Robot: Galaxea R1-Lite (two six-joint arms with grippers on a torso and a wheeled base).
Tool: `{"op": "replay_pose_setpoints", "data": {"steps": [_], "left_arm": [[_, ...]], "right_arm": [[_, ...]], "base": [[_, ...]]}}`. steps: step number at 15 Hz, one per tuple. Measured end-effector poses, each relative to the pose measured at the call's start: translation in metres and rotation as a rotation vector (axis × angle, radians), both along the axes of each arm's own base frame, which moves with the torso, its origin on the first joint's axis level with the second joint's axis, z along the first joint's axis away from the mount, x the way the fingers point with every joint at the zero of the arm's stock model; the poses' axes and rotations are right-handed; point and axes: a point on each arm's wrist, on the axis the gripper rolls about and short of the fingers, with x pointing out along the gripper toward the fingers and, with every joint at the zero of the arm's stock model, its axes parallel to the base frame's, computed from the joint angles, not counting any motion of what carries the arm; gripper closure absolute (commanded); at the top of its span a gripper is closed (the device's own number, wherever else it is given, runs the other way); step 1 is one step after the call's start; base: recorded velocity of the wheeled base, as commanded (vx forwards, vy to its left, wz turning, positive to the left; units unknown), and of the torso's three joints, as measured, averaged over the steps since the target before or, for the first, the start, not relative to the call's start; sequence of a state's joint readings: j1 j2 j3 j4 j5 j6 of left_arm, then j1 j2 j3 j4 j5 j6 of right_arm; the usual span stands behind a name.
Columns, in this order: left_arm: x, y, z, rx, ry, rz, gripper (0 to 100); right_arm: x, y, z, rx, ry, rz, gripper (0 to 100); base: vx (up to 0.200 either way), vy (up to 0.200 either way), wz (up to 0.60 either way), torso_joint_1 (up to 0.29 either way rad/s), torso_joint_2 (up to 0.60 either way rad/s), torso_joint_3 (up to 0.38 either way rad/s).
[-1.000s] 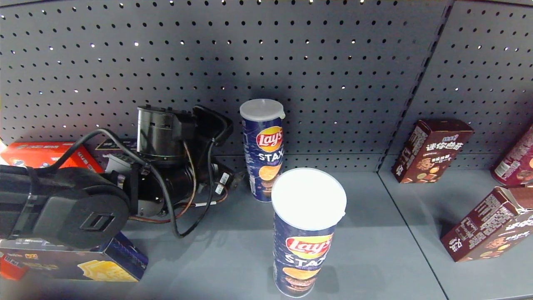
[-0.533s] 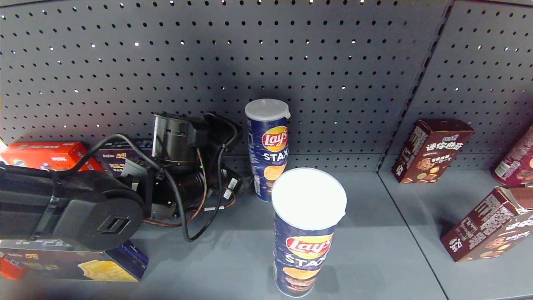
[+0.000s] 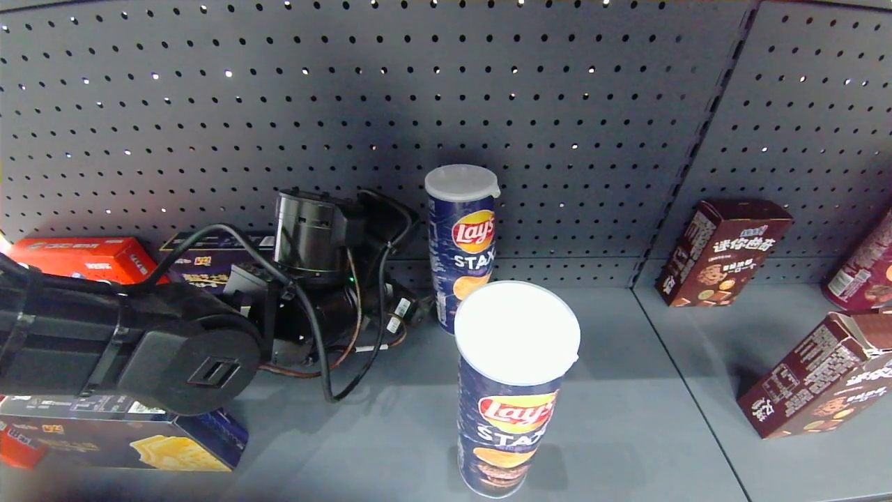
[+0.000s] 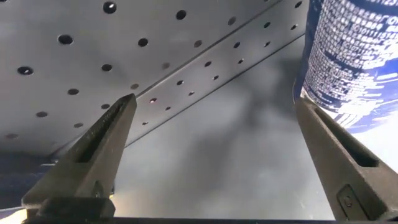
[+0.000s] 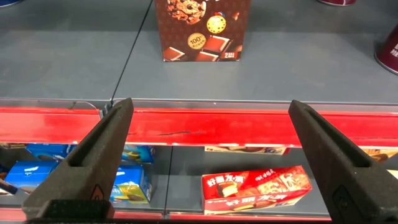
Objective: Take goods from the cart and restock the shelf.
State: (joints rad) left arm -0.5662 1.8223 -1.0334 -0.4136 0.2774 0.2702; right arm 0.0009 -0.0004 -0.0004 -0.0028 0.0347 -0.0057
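Two dark blue chip cans with pale lids stand upright on the grey shelf [image 3: 627,418]. The rear can [image 3: 463,244] is against the pegboard back wall. The front can [image 3: 514,390] stands nearer to me, just right of it. My left arm lies low over the shelf from the left, its wrist [image 3: 313,279] right beside the rear can. My left gripper [image 4: 214,102] is open, nothing between its fingers, and the rear can [image 4: 354,56] sits just outside one finger [image 4: 329,149]. My right gripper [image 5: 210,104] is open and empty, facing lower shelves.
Brown cookie boxes [image 3: 721,251] [image 3: 815,383] stand in the bay on the right. A red box [image 3: 77,254] and a dark blue box [image 3: 139,436] lie under and beside my left arm. Before my right gripper are a red shelf rail [image 5: 199,118] and a brown box [image 5: 202,28].
My left arm has moved to the right along the back wall, and the rear can has shifted right with it, staying upright. The front can has not moved.
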Motion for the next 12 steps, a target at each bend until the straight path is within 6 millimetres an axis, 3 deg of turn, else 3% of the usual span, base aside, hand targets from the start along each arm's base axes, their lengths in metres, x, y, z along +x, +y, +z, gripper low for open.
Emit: {"op": "replay_pose_setpoints", "data": {"steps": [4,6,8,12], "left_arm": [[-0.002,0.000,0.003,-0.005,-0.008,-0.003,0],[-0.012,0.006,0.015,-0.017,-0.027,-0.004,0],[-0.030,0.019,0.033,-0.041,-0.060,0.001,0],[-0.085,0.057,0.075,-0.154,-0.176,0.021,0]], "right_arm": [[0.000,0.000,0.000,0.000,0.000,0.001,0],[0.000,0.000,0.000,0.000,0.000,0.000,0],[0.000,0.000,0.000,0.000,0.000,0.000,0],[0.000,0.000,0.000,0.000,0.000,0.000,0]], "base": [[0.000,0.000,0.00,0.000,0.00,0.000],[0.000,0.000,0.00,0.000,0.00,0.000],[0.000,0.000,0.00,0.000,0.00,0.000],[0.000,0.000,0.00,0.000,0.00,0.000]]}}
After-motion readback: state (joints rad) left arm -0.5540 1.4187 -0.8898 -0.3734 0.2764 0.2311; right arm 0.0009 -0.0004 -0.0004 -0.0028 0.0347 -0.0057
